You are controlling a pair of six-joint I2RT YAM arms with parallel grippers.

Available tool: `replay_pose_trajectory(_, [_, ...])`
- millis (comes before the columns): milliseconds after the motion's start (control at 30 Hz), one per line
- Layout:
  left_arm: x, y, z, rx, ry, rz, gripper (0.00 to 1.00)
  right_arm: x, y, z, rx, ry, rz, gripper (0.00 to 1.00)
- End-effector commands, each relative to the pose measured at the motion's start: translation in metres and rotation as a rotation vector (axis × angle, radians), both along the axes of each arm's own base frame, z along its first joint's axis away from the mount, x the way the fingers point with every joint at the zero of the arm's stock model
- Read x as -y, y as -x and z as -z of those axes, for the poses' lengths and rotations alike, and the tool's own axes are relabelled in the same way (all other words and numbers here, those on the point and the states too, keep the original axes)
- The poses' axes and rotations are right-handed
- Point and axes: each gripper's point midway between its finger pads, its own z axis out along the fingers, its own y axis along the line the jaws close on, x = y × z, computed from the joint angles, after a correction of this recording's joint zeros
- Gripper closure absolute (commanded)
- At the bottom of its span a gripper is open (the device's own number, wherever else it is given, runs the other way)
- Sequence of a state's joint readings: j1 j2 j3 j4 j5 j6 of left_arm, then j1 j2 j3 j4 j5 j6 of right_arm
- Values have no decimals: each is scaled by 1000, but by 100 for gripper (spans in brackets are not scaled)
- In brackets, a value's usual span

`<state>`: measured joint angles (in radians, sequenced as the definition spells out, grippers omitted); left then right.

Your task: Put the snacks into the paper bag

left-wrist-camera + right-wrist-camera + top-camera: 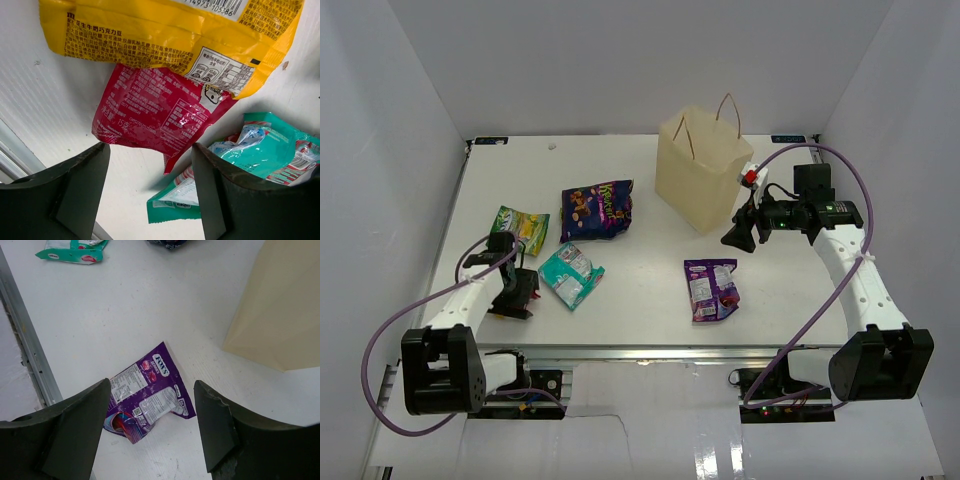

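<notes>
The tan paper bag stands upright at the back right; its side shows in the right wrist view. My right gripper is open and empty, beside the bag's near corner and above a small purple packet. My left gripper is open and empty, low over the table. A red packet lies just ahead of it, partly under a yellow packet. The teal packet lies to its right. A larger purple packet lies behind. The brown candy is out of view.
White walls enclose the table on the left, back and right. A metal rail runs along the near edge and shows in the right wrist view. A small white and red part sits beside the bag.
</notes>
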<state>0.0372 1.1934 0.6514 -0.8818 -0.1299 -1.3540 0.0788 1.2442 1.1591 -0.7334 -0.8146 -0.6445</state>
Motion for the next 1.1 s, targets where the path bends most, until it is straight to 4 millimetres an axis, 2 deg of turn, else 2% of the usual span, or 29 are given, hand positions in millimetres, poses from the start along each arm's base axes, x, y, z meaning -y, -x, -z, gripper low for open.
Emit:
replay_pose_trajectory(0, [-8,-10,-5,33,-23,-57,24,-4,9,-7,19,-23,-40,27])
replay_pose_trajectory(67, [-6,-16,-12,65,-14,-32,24,-5,11,-8,20,-26,-54,27])
replay_pose_trajectory(200, [2,-39,-52,202,2,83,22,-5,11,-11,29,-24,-60,26])
replay_pose_trajectory(300, [1,-42,-70,244,-30,187,18,-6,11,-13,32,-32,-64,26])
replay_pose_trajectory(367, [-5,-29,-66,186,-65,203,16,-6,10,-14,38,-32,-63,26])
replay_pose_trajectory(433, [-10,-12,-53,88,-88,215,14,-7,10,-14,34,-36,-64,26])
replay_pose_trajectory(600, [-25,5,-24,-104,-143,237,14,-8,11,-11,24,-43,-65,26])
replay_pose_trajectory(700, [-29,5,-16,-177,-156,259,15,-8,13,-10,24,-44,-67,26])
replay_pose_trajectory(833, [-34,-9,-12,-192,-183,299,17,-9,16,-9,15,-55,-74,26])
replay_pose_trajectory(967, [-31,-21,-3,-206,-159,368,19,-11,19,-10,8,-71,-81,26])
replay_pose_trajectory(1067, [-29,-22,5,-225,-141,411,20,-12,21,-10,5,-79,-83,26])
